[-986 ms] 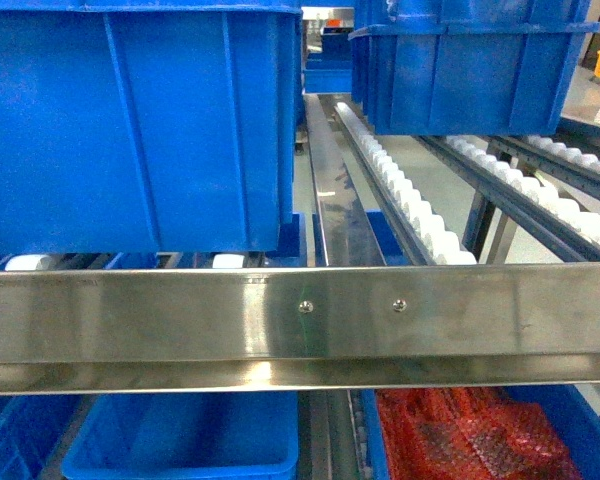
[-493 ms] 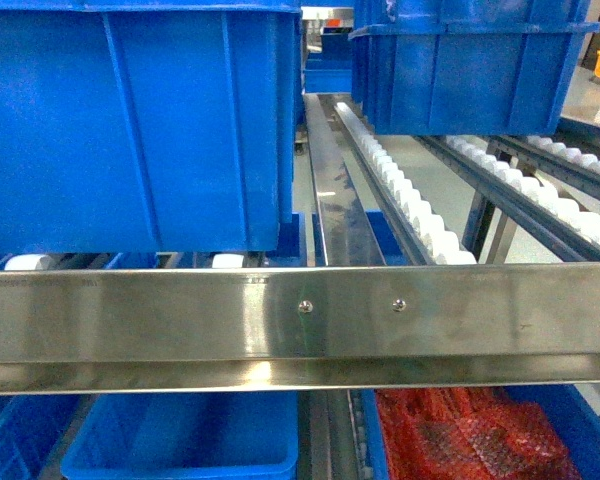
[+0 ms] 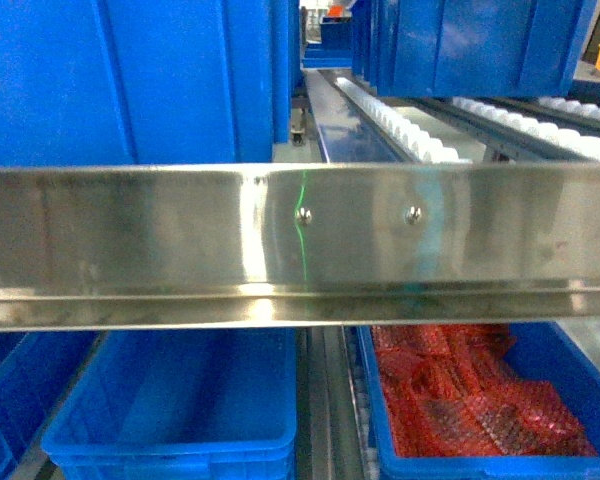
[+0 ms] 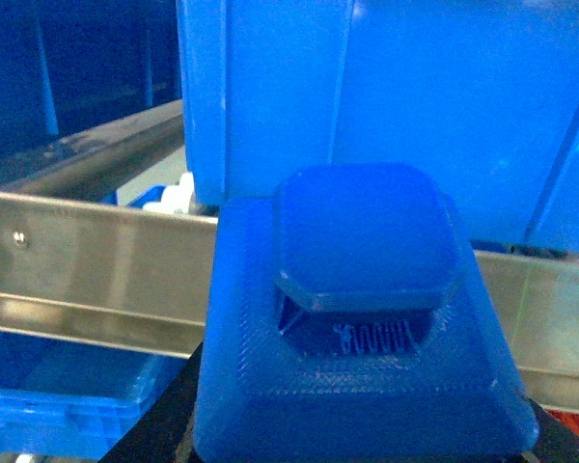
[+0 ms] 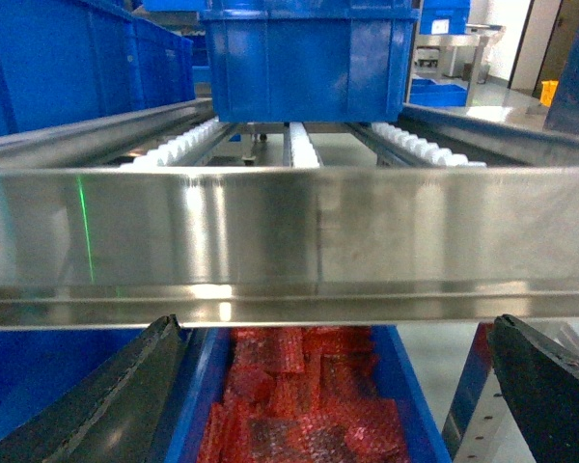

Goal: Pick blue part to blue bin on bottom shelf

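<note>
The blue part (image 4: 367, 318), a dark-blue block with a raised square cap, fills the left wrist view. My left gripper (image 4: 362, 446) is shut on it, and only dark finger edges show beneath it. It hangs in front of a steel rail, above the blue bin (image 4: 63, 415). In the head view that blue bin (image 3: 180, 442) sits at the lower left on the bottom shelf (image 3: 325, 400). My right gripper (image 5: 352, 386) is open with nothing in it, its dark fingers (image 5: 125, 395) wide apart before the rail. Neither gripper shows in the head view.
A wide steel front rail (image 3: 300, 240) of the shelf above crosses the head view. Large blue crates (image 3: 130, 80) (image 3: 470, 45) stand on its white rollers (image 3: 420, 135). To the right of the blue bin is a like crate (image 3: 372, 420) with red mesh bags (image 3: 460, 400).
The head view has dropped lower. The steel rail now sits higher in the picture, and more of the blue bin and the red-bag crate below it shows.
</note>
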